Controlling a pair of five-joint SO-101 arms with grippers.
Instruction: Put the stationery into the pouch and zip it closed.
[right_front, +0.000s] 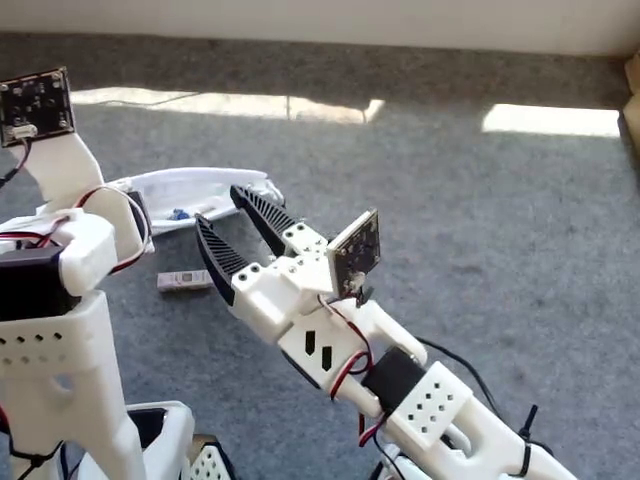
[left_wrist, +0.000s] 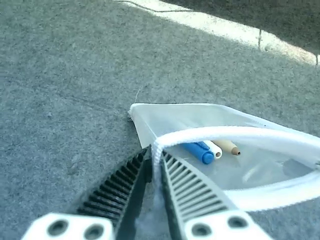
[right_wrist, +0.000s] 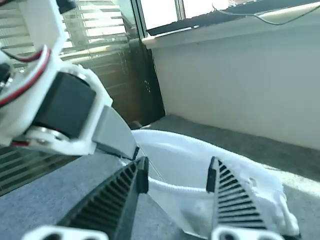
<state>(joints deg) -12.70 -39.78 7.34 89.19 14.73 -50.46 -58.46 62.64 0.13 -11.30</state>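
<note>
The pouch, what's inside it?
Three pen ends show inside the pouch: a blue pen, a white pen and a tan pen. The pouch's white rim covers the rest of each pen.

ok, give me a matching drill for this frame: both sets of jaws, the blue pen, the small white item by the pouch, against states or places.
1 left jaws
2 right jaws
3 blue pen
4 small white item

A open, near the pouch
B inside the pouch
C shut on the pouch rim
D on the carpet, outside the pouch

Pairs: 1-C, 2-A, 3-B, 4-D
</note>
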